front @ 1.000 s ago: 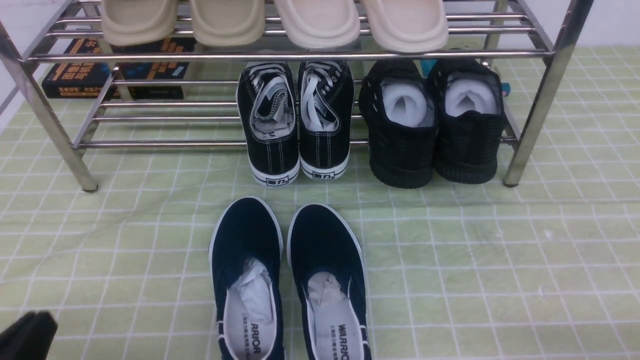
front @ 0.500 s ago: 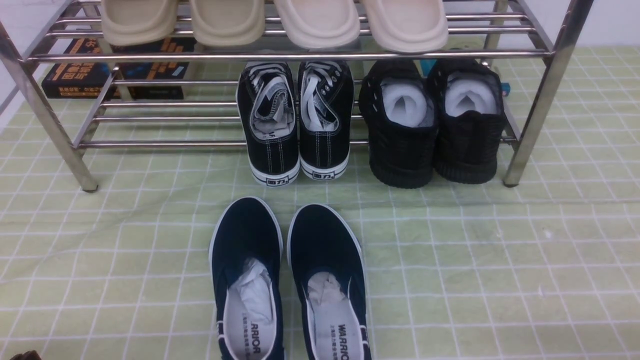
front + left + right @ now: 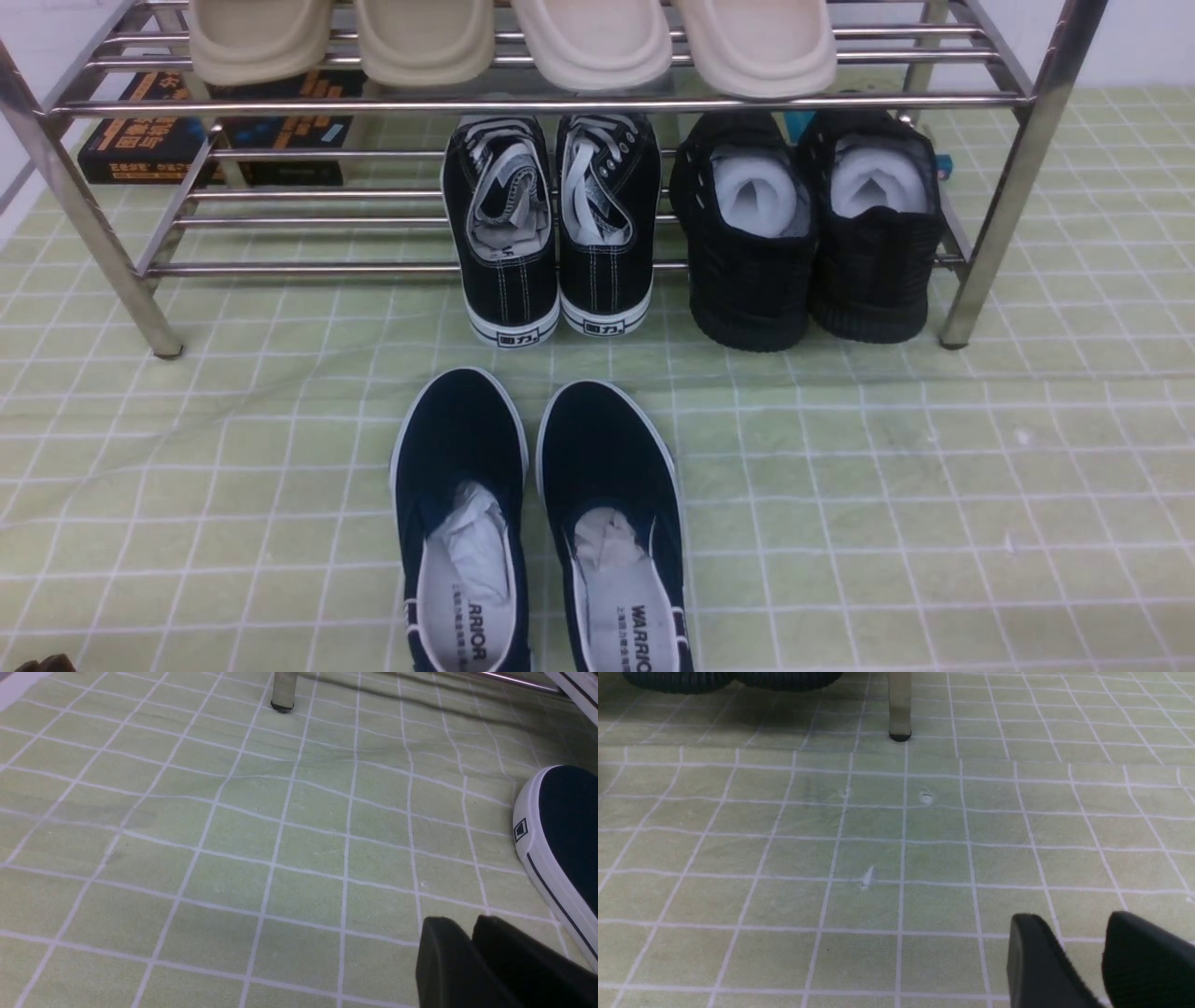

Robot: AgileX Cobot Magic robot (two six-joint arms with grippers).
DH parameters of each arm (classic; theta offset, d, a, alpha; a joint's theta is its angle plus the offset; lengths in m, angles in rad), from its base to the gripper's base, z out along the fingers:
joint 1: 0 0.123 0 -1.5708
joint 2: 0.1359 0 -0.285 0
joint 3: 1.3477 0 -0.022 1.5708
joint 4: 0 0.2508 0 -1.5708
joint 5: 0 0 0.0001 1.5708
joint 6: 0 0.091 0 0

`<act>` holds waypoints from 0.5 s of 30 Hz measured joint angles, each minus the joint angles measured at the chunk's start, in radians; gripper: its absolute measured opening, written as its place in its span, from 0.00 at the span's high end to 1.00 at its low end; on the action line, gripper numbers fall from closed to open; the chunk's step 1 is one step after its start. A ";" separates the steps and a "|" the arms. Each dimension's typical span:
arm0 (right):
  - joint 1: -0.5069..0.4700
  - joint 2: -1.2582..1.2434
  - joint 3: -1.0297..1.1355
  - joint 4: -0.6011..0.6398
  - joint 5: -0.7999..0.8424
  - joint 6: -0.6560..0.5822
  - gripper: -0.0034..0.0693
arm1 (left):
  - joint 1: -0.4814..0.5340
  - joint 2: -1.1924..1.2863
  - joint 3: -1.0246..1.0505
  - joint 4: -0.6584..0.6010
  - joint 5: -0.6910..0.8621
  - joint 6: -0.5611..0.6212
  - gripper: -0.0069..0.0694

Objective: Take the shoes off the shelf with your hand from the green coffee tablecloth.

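The pair of navy-blue slip-on shoes point(image 3: 540, 527) stands side by side on the green grid tablecloth point(image 3: 934, 504) that covers the bench, in front of the chrome shoe rack point(image 3: 1008, 177) and apart from it, toes pointing to the rack. Both are stuffed with paper. On the lower tier sit the black lace-up sneakers point(image 3: 555, 229) and, just beside them, the all-black knit shoes point(image 3: 808, 229); beige slippers point(image 3: 509, 42) lie on the upper tier.

One second ago the left claw point(image 3: 472, 938) showed as a large black shape in the lower left corner of the front view. Now only a small dark tip remains there. The shoes have not moved.

In the left wrist view its fingers point(image 3: 444, 956) are slightly apart, holding nothing, near the toe of one navy shoe. The right claw point(image 3: 1069, 947) has its fingers apart with a narrow gap, over bare cloth
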 joint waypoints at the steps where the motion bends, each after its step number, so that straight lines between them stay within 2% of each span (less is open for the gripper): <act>1: 0.000 0.000 0.000 0.000 0.000 0.000 0.62 | 0.000 0.000 0.000 0.000 0.000 0.000 0.76; 15: 0.000 0.000 0.000 0.000 0.000 0.000 0.62 | 0.000 0.000 0.000 0.000 0.000 0.000 0.74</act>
